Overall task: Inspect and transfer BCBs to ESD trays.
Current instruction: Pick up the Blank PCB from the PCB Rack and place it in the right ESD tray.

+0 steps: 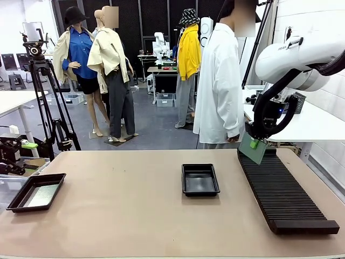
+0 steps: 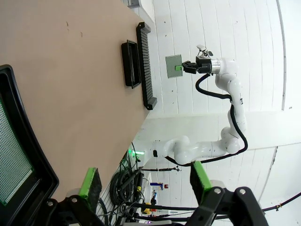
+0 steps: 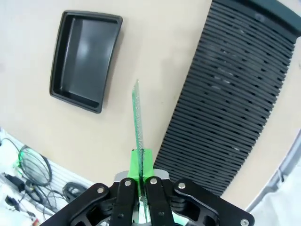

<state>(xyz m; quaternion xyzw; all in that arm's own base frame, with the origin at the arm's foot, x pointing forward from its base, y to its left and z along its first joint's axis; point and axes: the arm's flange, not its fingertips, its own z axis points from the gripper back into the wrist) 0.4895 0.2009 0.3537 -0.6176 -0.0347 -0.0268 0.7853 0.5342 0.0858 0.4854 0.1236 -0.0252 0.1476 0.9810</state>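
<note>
My right gripper [image 1: 255, 142] hangs above the far end of the rack, shut on a green BCB [image 1: 251, 148] that tilts down from its pads. From the right wrist camera this BCB [image 3: 138, 117] shows edge-on, rising from the shut gripper [image 3: 141, 165], over bare table between the middle ESD tray [image 3: 84, 59] and the rack. That ESD tray [image 1: 200, 181] holds nothing. At the near left, a second ESD tray [image 1: 55, 190] holds a flat board. My left gripper [image 2: 146, 179] stands open beside this tray [image 2: 33, 136], where a green perforated BCB [image 2: 9, 155] lies.
A long black ribbed rack [image 1: 280, 189] runs along the table's right side, its slots bare. A person in a white coat [image 1: 218, 91] stands at the far edge, near the rack's far end. A camera tripod [image 1: 40, 102] stands off the table at the far left.
</note>
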